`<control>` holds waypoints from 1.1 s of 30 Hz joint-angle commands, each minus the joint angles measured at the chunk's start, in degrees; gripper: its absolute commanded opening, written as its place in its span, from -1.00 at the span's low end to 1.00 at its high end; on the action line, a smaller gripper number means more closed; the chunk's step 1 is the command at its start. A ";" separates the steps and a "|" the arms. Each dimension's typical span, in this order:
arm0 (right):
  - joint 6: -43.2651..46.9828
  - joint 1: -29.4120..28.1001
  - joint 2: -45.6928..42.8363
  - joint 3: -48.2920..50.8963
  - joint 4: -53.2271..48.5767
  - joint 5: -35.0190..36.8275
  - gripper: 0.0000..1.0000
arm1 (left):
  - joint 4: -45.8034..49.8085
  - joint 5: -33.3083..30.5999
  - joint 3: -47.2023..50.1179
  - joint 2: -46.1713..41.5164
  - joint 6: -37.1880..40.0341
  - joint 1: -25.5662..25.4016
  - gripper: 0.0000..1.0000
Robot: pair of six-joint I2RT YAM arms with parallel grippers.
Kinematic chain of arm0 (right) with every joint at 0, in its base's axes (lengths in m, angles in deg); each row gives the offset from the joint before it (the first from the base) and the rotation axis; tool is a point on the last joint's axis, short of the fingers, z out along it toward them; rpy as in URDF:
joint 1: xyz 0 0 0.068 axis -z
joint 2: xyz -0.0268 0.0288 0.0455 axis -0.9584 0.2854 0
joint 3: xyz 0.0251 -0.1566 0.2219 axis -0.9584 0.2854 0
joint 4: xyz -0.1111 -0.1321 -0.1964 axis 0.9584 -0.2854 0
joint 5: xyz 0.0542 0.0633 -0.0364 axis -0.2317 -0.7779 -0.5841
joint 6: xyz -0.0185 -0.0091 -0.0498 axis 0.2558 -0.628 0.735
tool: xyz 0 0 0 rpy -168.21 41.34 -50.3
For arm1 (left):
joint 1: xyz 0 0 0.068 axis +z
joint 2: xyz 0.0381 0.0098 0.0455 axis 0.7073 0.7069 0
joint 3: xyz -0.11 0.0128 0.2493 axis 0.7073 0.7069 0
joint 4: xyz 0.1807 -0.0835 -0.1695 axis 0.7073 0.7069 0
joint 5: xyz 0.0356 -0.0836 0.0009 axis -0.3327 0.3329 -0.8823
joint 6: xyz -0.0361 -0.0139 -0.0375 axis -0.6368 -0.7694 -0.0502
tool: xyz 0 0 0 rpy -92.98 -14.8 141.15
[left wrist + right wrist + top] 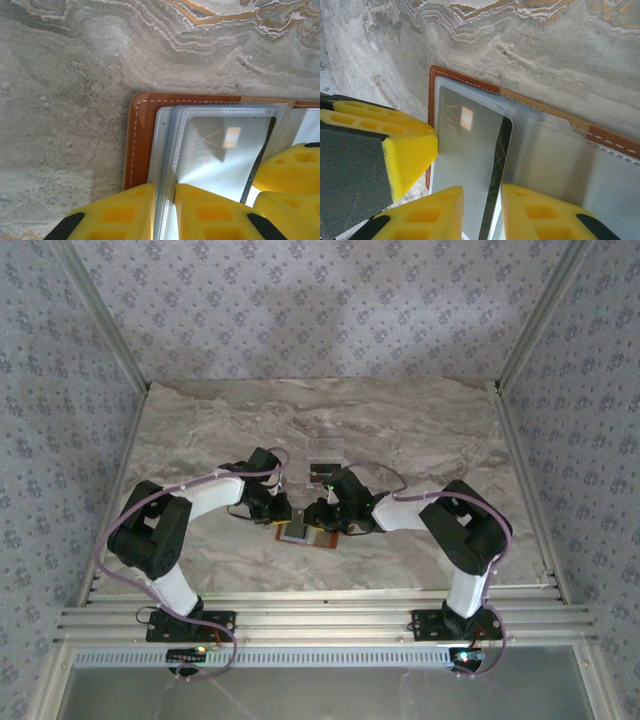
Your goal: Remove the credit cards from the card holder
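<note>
The brown leather card holder [323,539] lies open on the marble table between both arms. My left gripper [165,210] is shut on the edge of its clear plastic sleeves [167,150], beside the leather cover [137,140]. A whitish-silver credit card [467,145] marked VIP lies in the sleeve, with a dark card [502,150] showing as a strip under its right edge. My right gripper [482,212] is open, its fingers standing astride that edge with a gap between them. The silver card [220,150] shows in the left wrist view too, beside the right gripper's fingers [292,172].
A clear plastic stand [326,449] sits just behind the grippers, with a small dark thing [322,475] at its foot. The left gripper's yellow finger [402,150] is close beside the right one. Patterned walls enclose the marble table [200,430].
</note>
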 commanded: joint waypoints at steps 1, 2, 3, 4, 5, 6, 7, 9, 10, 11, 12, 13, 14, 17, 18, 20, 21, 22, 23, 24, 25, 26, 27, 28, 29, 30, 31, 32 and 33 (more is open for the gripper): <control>-1.05 -0.42 1.54 -0.64 0.14 -0.29 -0.44 | 4.31 -4.24 1.80 2.83 0.28 -0.32 -0.63; -1.03 -0.34 1.77 -0.71 0.52 -0.58 -0.44 | 4.32 -4.26 1.83 2.83 0.33 -0.30 -0.63; -1.27 -0.25 2.11 -0.57 1.34 -1.00 -0.46 | 4.33 -4.24 1.92 2.92 0.38 -0.31 -0.63; -1.62 -0.20 2.21 -0.19 2.74 -1.40 -0.49 | 4.35 -4.24 1.91 2.92 0.45 -0.27 -0.63; -1.97 -0.16 2.40 0.20 4.31 -1.77 -0.51 | 4.29 -4.19 1.92 2.92 0.46 -0.34 -0.63; -2.34 -0.07 2.66 0.35 5.27 -2.21 -0.52 | 4.20 -4.28 1.91 3.01 0.46 -0.32 -0.63; -2.38 -0.01 2.85 0.43 5.95 -2.50 -0.52 | 4.18 -4.20 1.96 3.01 0.46 -0.31 -0.63; -2.46 0.09 3.51 0.43 6.93 -3.04 -0.53 | 3.96 -4.06 1.96 3.01 0.44 -0.33 -0.63; -2.58 0.18 3.82 0.44 7.08 -3.15 -0.53 | 3.99 -4.06 1.97 3.09 0.41 -0.27 -0.63; -2.62 0.18 4.07 0.59 7.67 -3.21 -0.53 | 4.00 -4.06 1.95 3.11 0.46 -0.32 -0.63; -2.98 0.26 4.33 0.84 8.47 -3.29 -0.55 | 4.00 -4.06 1.91 3.10 0.46 -0.28 -0.63; -3.41 0.35 4.44 1.31 9.46 -3.32 -0.57 | 4.08 -4.06 1.84 3.02 0.46 -0.27 -0.63; -3.90 0.45 4.53 1.91 10.86 -3.41 -0.58 | 4.08 -4.05 1.96 3.02 0.53 -0.29 -0.63; -5.07 0.68 4.55 3.38 14.67 -3.60 -0.65 | 4.07 -4.16 2.05 2.92 0.47 -0.32 -0.63; -5.34 0.74 4.46 3.77 15.77 -3.68 -0.69 | 4.00 -4.19 2.05 3.01 0.46 -0.26 -0.63; -5.56 0.90 4.12 4.70 17.60 -3.56 -0.74 | 4.00 -4.28 1.98 3.00 0.46 -0.31 -0.63; -5.64 0.96 3.88 5.12 18.18 -3.51 -0.76 | 4.00 -4.24 2.05 3.01 0.47 -0.29 -0.63; -5.66 1.03 3.60 5.51 18.45 -3.42 -0.79 | 4.08 -4.34 2.05 3.01 0.47 -0.31 -0.63; -5.60 1.03 3.27 5.84 18.41 -3.13 -0.83 | 4.07 -4.50 2.12 3.01 0.46 -0.29 -0.63; -5.45 1.09 2.92 6.15 18.37 -3.01 -0.87 | 4.09 -4.54 2.23 3.01 0.46 -0.29 -0.63; -5.43 1.18 2.50 6.53 18.37 -2.81 -0.90 | 4.09 -4.66 2.23 3.01 0.40 -0.32 -0.63; -5.29 1.26 2.07 7.04 18.28 -2.45 -0.93 | 4.09 -4.78 2.31 3.09 0.39 -0.28 -0.63; -5.11 1.34 1.58 7.35 17.89 -2.15 -0.95 | 4.02 -4.84 2.38 3.14 0.38 -0.22 -0.63; -4.92 1.44 1.18 7.53 17.46 -1.98 -0.97 | 4.00 -4.89 2.40 3.10 0.37 -0.17 -0.63; -4.62 1.63 0.79 7.78 16.88 -1.80 -0.99 | 4.00 -4.94 2.45 3.18 0.30 -0.19 -0.63; -4.40 1.74 0.43 7.93 16.17 -1.61 -1.00 | 4.00 -4.95 2.52 3.26 0.34 -0.25 -0.63; -4.17 1.85 0.17 8.04 15.46 -1.47 -1.00 | 4.00 -5.09 2.51 3.27 0.29 -0.23 -0.63; -4.06 1.91 -0.19 8.18 15.08 -1.40 -1.00 | 4.00 -5.11 2.58 3.32 0.29 -0.14 -0.63; -3.87 2.04 -0.40 8.38 14.66 -1.37 -1.00 | 4.00 -5.24 2.51 3.36 0.31 -0.09 -0.63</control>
